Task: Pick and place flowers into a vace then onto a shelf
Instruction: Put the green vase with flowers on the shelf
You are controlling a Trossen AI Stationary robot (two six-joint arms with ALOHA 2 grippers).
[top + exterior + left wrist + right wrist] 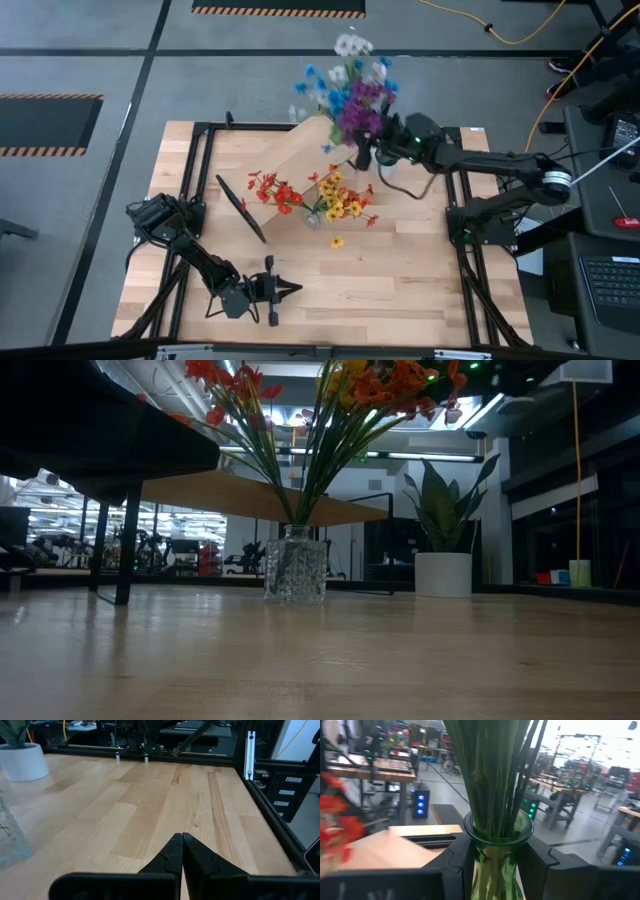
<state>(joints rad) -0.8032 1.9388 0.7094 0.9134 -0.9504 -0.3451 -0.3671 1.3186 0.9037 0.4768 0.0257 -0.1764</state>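
now right gripper (495, 857) clamps flower-filled green vase (496, 840).

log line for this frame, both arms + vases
right gripper: shut on green vase of blue-purple flowers, raised | left gripper: shut, idle near front | clear vase: on table

No readable text, label, brand, number or sign in any view. Nothing legible on the table (400, 270), the white pot (443, 574) or the clear glass vase (295, 568). The black-and-orange striped floor marking (278, 11) carries no lettering. The keyboard (612, 280) at the edge shows keys only, too small to read.
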